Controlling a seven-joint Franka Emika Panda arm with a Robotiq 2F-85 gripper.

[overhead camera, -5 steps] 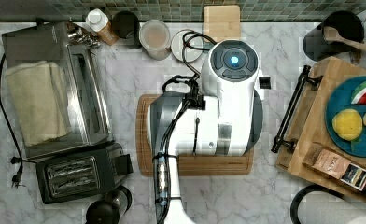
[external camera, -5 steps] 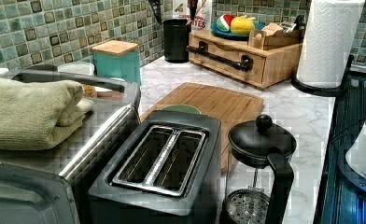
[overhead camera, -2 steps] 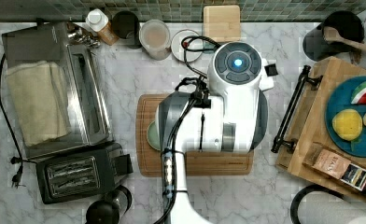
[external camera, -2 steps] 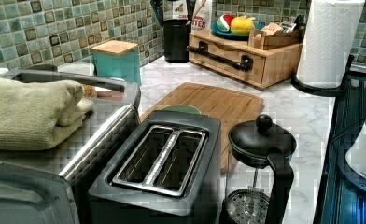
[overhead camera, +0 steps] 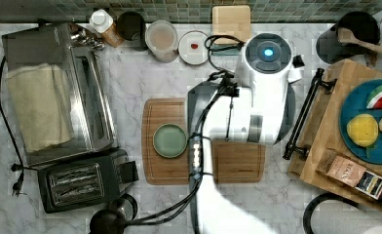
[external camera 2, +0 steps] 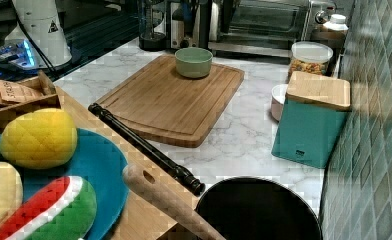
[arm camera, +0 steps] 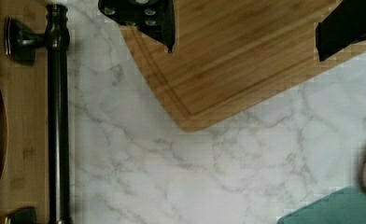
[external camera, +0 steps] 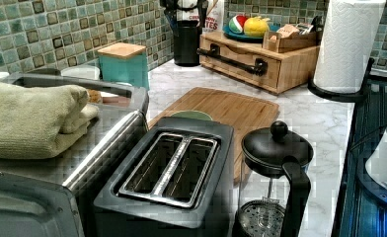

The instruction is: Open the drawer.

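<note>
Drawer point(overhead camera: 325, 122) sits at the top view's right, shut in its light-wood box, its black bar handle point(overhead camera: 303, 114) facing the white arm point(overhead camera: 267, 92), which hangs over the right part of the cutting board point(overhead camera: 169, 168) on the marble counter point(overhead camera: 130, 83). A green bowl point(overhead camera: 170, 140) rests on the board's left part.

From the left view, the drawer point(external camera: 241, 66) stands far back on the counter beside the paper towel roll point(external camera: 347, 44), its handle point(external camera: 231, 57) across the front.

At the right view's lower left, the handle point(external camera 2: 144, 147) runs along the box edge under a blue plate point(external camera 2: 91, 170) of toy fruit.

Through the wrist view, the end effector point(arm camera: 246, 25) is spread wide, its two dark fingers point(arm camera: 144, 16) above the board's corner point(arm camera: 228, 70), holding nothing, well apart from the handle point(arm camera: 57, 121).
</note>
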